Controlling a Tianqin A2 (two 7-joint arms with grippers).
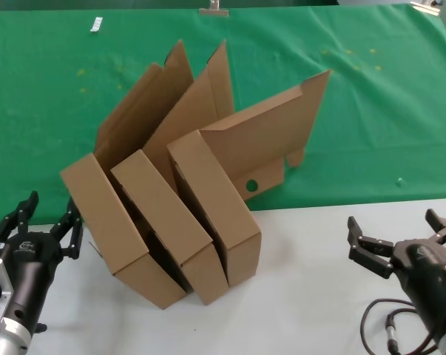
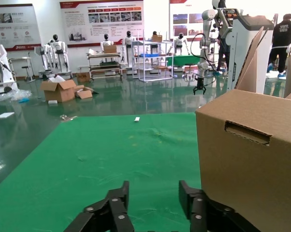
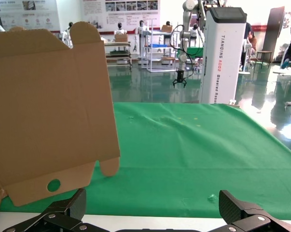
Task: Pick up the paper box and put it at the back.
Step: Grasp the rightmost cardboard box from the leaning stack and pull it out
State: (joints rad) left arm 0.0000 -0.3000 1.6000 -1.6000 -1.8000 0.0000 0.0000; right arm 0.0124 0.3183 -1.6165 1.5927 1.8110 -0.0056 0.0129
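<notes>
The paper box, a flat, shallow brown corrugated cardboard mailer, lies tilted on edge with its tall hinged lid flap raised and leaning toward the right claw's side. A rounded side tab hangs from the flap's far corner, and a small round hole is punched near the flap's lower edge. In the right wrist view the same flap rises just ahead of that claw and off to one side, hole and tab both plain.

It is the nearest of three look-alike boxes to the right claw. The middle brown cardboard box leans against it, and the outer brown cardboard box leans against that one, closest to the left claw. All three stand open with lids up; what their trays hold cannot be seen from here.

The boxes straddle the edge where the white worktop meets the bright green cloth surface, which stretches away beyond both claws and carries a few yellowish specks.

The left claw hovers low over the worktop beside the outer box, fingers spread and gripping nothing; its wrist view shows that box's wall close ahead. The right claw sits low over the worktop, well apart from the paper box, fingers likewise spread wide and empty.
</notes>
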